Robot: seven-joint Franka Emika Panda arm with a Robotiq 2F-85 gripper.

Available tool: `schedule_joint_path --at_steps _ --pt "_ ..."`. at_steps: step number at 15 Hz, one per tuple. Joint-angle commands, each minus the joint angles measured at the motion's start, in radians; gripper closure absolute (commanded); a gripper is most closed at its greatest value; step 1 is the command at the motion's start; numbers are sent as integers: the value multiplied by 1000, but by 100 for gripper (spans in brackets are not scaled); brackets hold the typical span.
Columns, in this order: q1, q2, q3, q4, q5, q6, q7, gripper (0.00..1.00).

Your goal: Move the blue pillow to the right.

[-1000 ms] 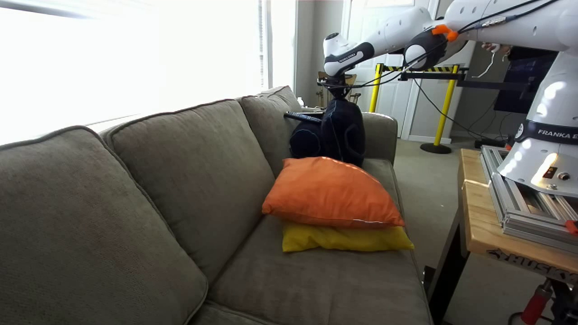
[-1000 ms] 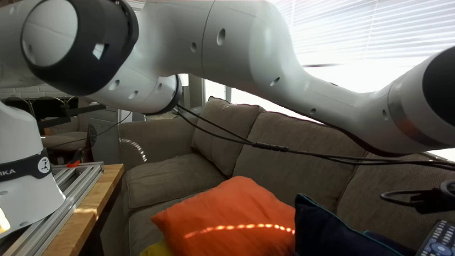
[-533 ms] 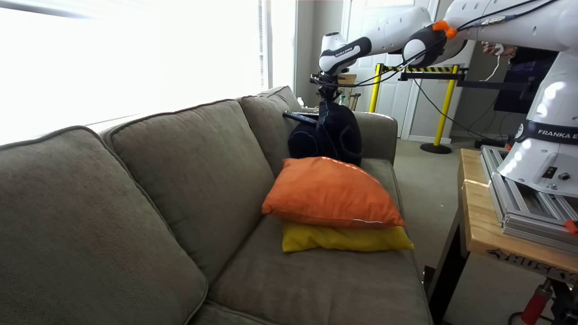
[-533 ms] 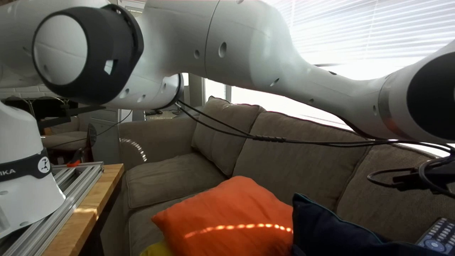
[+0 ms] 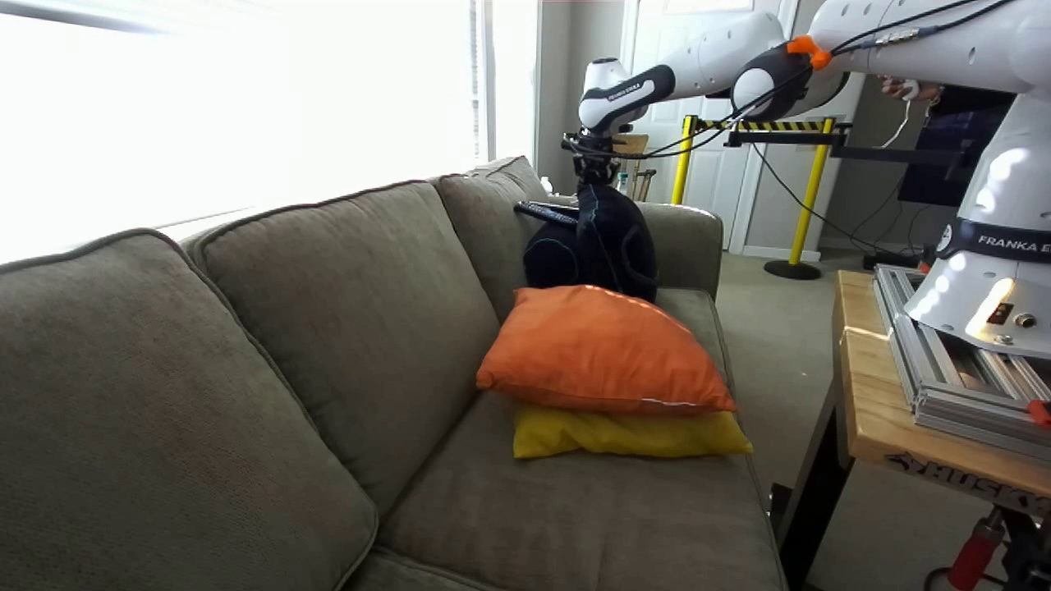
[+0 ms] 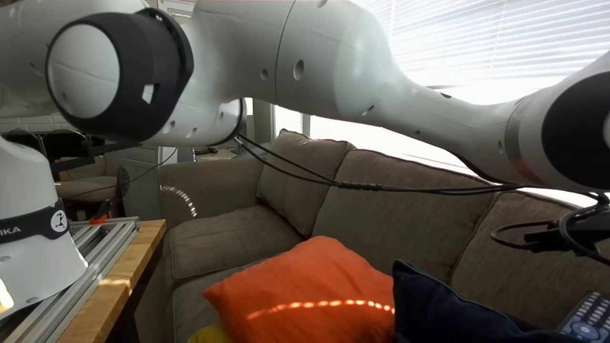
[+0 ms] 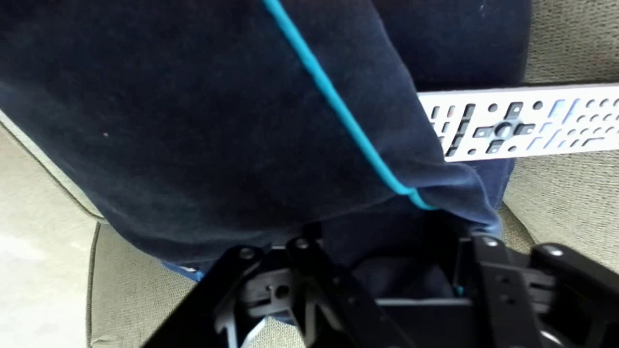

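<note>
Wrist view: the end effector (image 7: pixel 389 251) has its jaws well apart at the edge of the blue pillow (image 7: pixel 217 130); no firm pinch shows, though contact cannot be told. In an exterior view the blue pillow (image 5: pixel 616 246) is roughly upright at the far end of the sofa surface (image 5: pixel 591 525), beyond the orange pillow (image 5: pixel 603 353); just left of the blue one, a dark cushion (image 5: pixel 550 263) carries a remote control (image 5: pixel 546 213). In an exterior view the blue pillow (image 6: pixel 438 305) is right of the orange one. The step in hand looks like letting go, with the shift to the right perhaps done. The next move then calls for a straight lift clear of the pillow.
</note>
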Motion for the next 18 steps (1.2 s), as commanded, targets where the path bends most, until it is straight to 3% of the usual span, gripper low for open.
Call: schedule_joint_path --at_steps 1,3,12,18 --pt "7 12 13 13 31 28 -21 9" --pt "6 12 13 18 31 42 -22 0" --pt "40 -27 45 5 44 187 -91 0" --pt "54 -89 110 -9 96 145 -228 0"
